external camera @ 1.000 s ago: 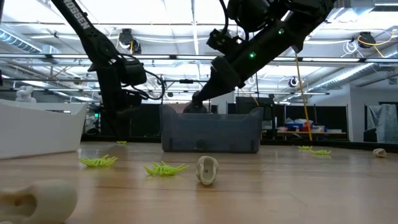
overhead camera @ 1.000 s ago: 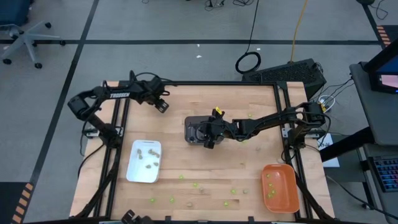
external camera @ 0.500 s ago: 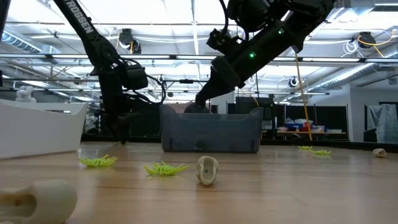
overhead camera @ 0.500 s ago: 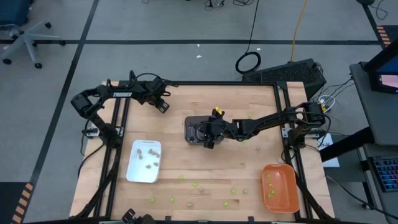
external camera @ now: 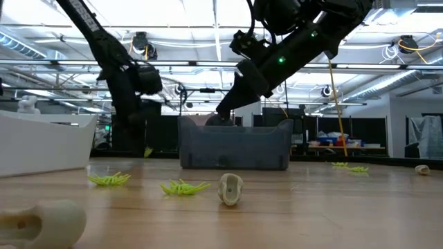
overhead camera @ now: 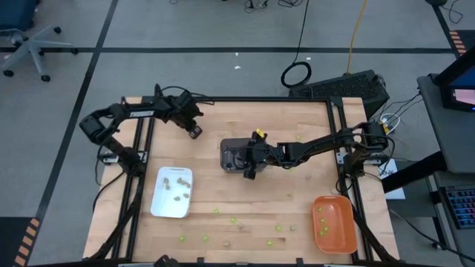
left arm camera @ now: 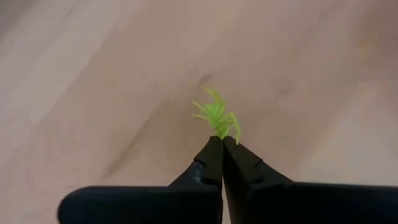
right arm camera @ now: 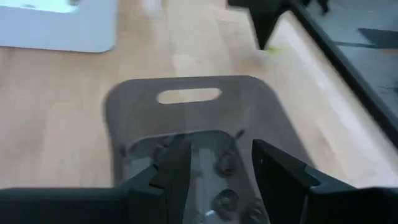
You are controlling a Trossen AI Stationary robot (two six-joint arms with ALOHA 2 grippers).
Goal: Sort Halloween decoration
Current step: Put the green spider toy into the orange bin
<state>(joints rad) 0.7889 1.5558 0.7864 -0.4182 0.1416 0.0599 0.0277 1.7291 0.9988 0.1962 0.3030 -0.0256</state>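
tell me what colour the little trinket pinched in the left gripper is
Lime green: a spidery trinket pinched at the left gripper fingertips, clearest in the left wrist view.

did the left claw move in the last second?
Yes. The left claw shifted slightly toward the grey tray, and it is now shut on a green spider.

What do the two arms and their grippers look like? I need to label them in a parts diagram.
Both arms are dark, slim and jointed, with black cables looped along them. The left arm carries white lettering on one link. The right arm has a yellow part near its wrist and, in the low view, a small green light. The left gripper has two black fingers tapering to points; the right gripper has broader dark fingers.
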